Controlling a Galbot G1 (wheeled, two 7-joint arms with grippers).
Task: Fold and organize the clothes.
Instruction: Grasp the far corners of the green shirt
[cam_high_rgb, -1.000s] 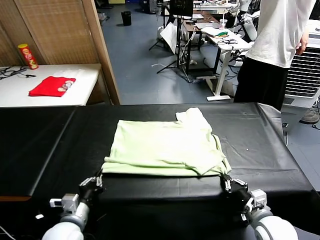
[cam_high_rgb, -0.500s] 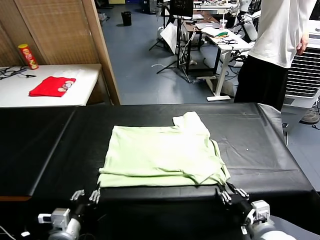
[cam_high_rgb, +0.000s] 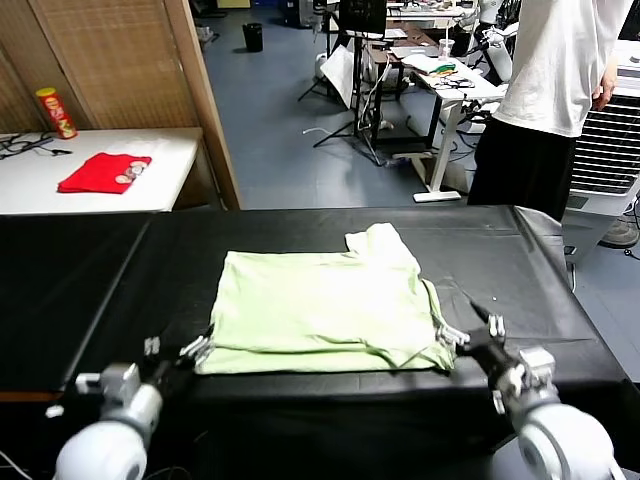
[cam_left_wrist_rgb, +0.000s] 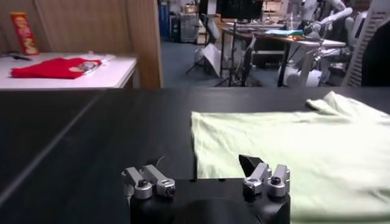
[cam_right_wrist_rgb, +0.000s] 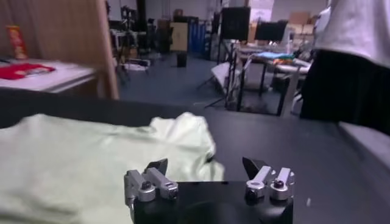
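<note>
Head view: pale green T-shirt (cam_high_rgb: 325, 308), folded over on itself, lies flat at centre frame on the black surface (cam_high_rgb: 90, 280), one sleeve jutting toward the upper edge of the fold. Left gripper (cam_high_rgb: 178, 352) sits at lower left, just beside the shirt's near left corner, jaws spread and empty. Right gripper (cam_high_rgb: 472, 332) sits at lower right, just beside the near right corner, jaws likewise released. Judged: each gripper stands at a corner because the fold's edge has been let go there. Red folded cloth (cam_high_rgb: 104, 171) and a red canister (cam_high_rgb: 56, 112) rest on a white side table (cam_high_rgb: 170, 165) at upper left; a person in a white shirt (cam_high_rgb: 555, 80) stands at upper right.

Left wrist view: jaws apart, nothing between them; T-shirt (cam_left_wrist_rgb: 286, 152) fills the right half of the frame, its edge close ahead of one fingertip. Red cloth (cam_left_wrist_rgb: 52, 67) at upper left.

Right wrist view: jaws apart, empty; T-shirt (cam_right_wrist_rgb: 91, 152) spreads across the left half, sleeve bunched near centre. Judged: further folds remain.
</note>
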